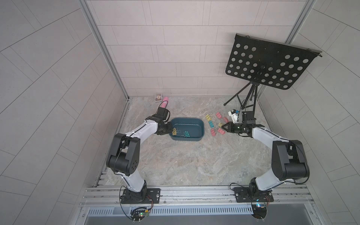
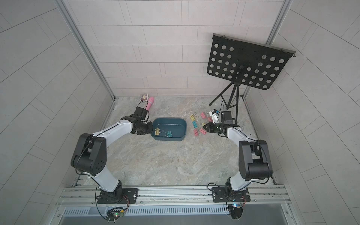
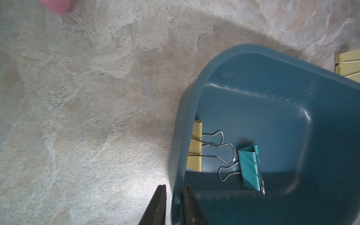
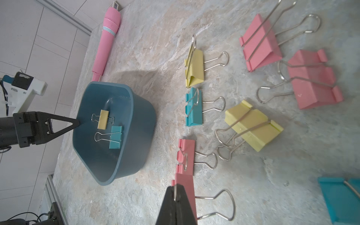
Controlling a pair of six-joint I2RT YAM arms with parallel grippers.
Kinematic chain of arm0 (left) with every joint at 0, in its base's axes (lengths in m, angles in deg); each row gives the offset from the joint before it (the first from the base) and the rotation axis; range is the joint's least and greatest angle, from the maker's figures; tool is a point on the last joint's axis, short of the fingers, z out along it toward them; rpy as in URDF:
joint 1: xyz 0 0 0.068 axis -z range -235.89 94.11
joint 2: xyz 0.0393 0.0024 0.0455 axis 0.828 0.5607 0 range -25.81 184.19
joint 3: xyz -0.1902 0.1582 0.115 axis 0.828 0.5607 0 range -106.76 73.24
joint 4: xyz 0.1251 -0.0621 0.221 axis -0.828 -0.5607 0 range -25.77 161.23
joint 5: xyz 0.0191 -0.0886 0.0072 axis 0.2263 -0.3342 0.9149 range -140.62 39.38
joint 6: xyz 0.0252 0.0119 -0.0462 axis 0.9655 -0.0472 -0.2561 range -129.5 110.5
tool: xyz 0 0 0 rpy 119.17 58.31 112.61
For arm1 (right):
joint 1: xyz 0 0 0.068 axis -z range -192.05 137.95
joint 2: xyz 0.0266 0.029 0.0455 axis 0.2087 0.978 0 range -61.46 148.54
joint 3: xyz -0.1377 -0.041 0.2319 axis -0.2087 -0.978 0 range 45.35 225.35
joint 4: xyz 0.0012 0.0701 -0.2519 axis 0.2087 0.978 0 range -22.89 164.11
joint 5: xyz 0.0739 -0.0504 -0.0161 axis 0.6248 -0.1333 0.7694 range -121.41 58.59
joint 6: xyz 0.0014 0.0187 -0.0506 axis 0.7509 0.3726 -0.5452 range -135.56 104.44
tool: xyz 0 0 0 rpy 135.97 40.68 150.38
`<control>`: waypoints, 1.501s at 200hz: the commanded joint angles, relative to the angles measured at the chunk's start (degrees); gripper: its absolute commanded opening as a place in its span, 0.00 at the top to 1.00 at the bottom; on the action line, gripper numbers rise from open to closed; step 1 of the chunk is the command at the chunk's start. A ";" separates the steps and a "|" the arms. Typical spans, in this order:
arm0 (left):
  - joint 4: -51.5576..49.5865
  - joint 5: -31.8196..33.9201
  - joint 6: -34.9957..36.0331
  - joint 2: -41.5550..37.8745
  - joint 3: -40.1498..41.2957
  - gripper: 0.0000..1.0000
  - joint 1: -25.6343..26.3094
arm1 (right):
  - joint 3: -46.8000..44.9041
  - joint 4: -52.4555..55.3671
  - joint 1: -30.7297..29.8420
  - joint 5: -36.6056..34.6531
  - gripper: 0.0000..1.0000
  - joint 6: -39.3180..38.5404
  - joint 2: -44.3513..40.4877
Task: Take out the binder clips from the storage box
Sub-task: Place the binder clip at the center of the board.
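In both top views we see the storage box (image 1: 191,125) near the middle of the bench (image 1: 185,165). It holds two binder clips, the yellow clip (image 1: 174,132) and the teal clip (image 1: 186,134), both toward the end where the left tool (image 1: 170,132) meets the rim. Off the box's other end, apart from it, the loose clips (image 1: 211,123) lie in a cluster of pink, yellow and teal. The right tool (image 1: 224,127) sits low at that cluster's edge.

From the left wrist, we find the left tool (image 3: 174,188) narrowed onto the storage box (image 3: 272,116), one finger outside the wall and one inside, pinching it. The yellow clip (image 3: 195,146) lies against that wall, with the teal clip (image 3: 250,167) just beside it; their wire handles cross, or nearly so.

From the right wrist, the right tool (image 4: 176,190) is closed, with a thin silver wire showing between its tips. We read that wire as a handle of the pink clip (image 4: 186,185), which appears to rest on the bench. We count eight clips out of the box here, one teal clip cut off by the frame edge.

Our judgement: the job is mostly done, with this pink clip to be let go and two clips left to lift out.
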 commanded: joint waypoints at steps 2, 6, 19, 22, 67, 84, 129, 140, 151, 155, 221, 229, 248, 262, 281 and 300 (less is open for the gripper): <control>-1.14 0.41 0.27 -0.39 -0.04 0.76 -0.33 | -1.56 -2.05 1.27 1.02 1.00 -0.77 -0.01; -1.14 0.47 0.27 -0.38 -0.04 0.76 -0.33 | -1.73 -2.14 1.52 1.26 1.00 -0.81 0.16; -1.06 0.35 0.22 -0.29 0.04 0.76 -0.35 | -1.94 -2.24 1.93 1.70 1.00 -1.09 0.94; -1.03 0.33 0.25 -0.29 0.04 0.76 -0.37 | -1.92 -2.27 2.01 1.74 1.00 -1.16 1.11; -0.97 0.36 0.25 -0.51 0.13 0.76 -0.36 | -1.77 -2.61 2.71 1.96 1.00 -1.59 3.76; -0.89 0.40 0.27 -0.39 0.13 0.76 -0.37 | -1.66 -2.65 2.81 1.92 1.00 -1.53 4.80; -0.75 0.15 0.26 -0.30 0.22 0.76 -0.37 | -1.14 -2.49 3.14 1.28 1.00 -0.83 5.66; -0.79 0.15 0.26 -0.29 0.18 0.76 -0.36 | -1.05 -2.23 3.18 1.08 1.00 -0.45 6.01; -0.79 0.15 0.27 -0.38 0.22 0.76 -0.36 | -0.83 -1.91 3.25 1.08 1.00 -0.38 6.48; -0.77 0.16 0.27 -0.38 0.18 0.76 -0.36 | -0.72 -1.76 3.25 1.08 1.00 -0.37 6.64; -0.70 0.16 0.27 -0.30 0.18 0.76 -0.37 | -0.03 -0.11 3.69 0.53 0.98 -0.04 7.95; -0.70 0.23 0.27 -0.29 0.13 0.76 -0.37 | -0.02 0.00 3.77 0.51 0.98 -0.10 8.06; -0.71 0.28 0.27 -0.19 0.13 0.76 -0.29 | -0.01 0.02 3.87 0.29 0.96 0.01 8.05; -0.70 0.26 0.27 0.06 0.06 0.76 -0.36 | 0.01 0.28 3.91 0.29 0.93 -0.02 8.12; -0.70 0.12 0.27 0.15 0.02 0.76 -0.36 | -0.14 0.54 3.96 0.36 0.87 0.01 8.30; -0.69 0.30 0.35 0.49 -0.03 0.76 -0.39 | -0.20 0.57 3.98 0.20 0.84 -0.01 8.16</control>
